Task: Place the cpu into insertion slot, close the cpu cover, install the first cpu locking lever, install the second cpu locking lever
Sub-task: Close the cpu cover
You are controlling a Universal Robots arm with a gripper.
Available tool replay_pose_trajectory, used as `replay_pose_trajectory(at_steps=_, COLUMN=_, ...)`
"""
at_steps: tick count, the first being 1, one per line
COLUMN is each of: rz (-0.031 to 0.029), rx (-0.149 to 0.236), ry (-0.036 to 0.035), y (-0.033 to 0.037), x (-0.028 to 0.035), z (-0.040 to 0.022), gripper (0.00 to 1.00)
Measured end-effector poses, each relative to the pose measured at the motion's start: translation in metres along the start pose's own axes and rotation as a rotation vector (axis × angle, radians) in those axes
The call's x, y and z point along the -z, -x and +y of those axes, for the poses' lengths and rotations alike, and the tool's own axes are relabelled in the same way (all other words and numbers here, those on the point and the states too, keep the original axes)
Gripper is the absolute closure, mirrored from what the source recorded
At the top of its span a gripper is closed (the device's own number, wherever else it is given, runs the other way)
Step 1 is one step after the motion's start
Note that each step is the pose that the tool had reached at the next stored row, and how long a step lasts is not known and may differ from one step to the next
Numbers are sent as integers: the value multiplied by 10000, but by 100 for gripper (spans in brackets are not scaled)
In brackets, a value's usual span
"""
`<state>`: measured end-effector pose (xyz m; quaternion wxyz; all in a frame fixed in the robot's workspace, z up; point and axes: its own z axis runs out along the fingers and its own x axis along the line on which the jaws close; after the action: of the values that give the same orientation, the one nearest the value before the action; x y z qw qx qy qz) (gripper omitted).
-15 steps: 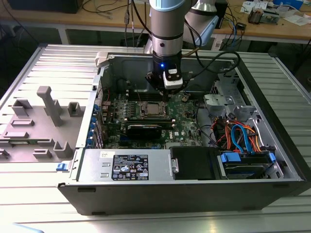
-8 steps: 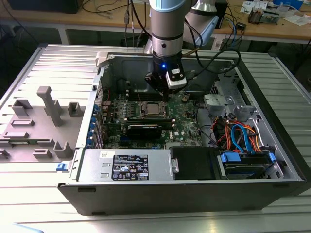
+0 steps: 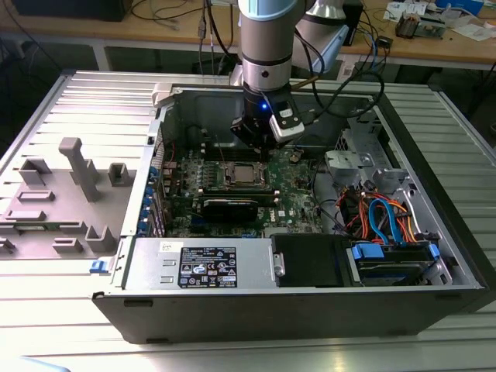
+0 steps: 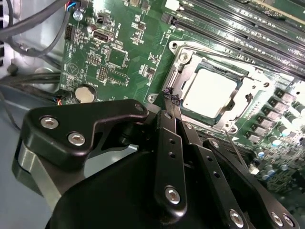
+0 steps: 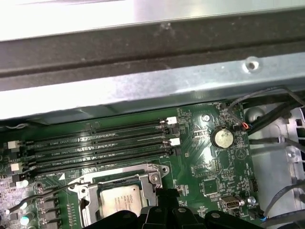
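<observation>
cpu [image 4: 209, 93] seated in insertion slot [image 4: 177, 46] | cpu cover [image 4: 190, 67] judged lowered over it | 2 locking levers [image 4: 236, 152]: latching cannot be told | pincer [image 4: 170, 98] tips together, nothing clamped, held at slot corner

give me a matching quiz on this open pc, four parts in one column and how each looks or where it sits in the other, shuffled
Column one
1. cpu
2. coin cell battery
3. memory slots
4. claw

Column two
a. long, black, lying side by side
b. black, poised at a corner of the insertion slot
c. round and silvery, on the green motherboard
d. square with a pale grey top, seated in the insertion slot

Pairs: 1-d, 2-c, 3-a, 4-b
</observation>
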<state>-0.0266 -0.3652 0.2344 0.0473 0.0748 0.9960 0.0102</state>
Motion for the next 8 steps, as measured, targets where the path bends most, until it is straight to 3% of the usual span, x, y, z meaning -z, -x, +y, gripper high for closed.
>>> replay_pose_trajectory(at_steps=5, rz=20, rx=15, ry=-1, y=1, x=0, z=-1, gripper=89)
replay_pose_trajectory(at_steps=7, rz=287, rx=30, ry=-43, y=0, x=-3, z=-1, gripper=89)
replay_pose_trajectory(at_steps=8, rz=288, rx=30, ry=-42, y=-1, x=-3, z=-1, gripper=89)
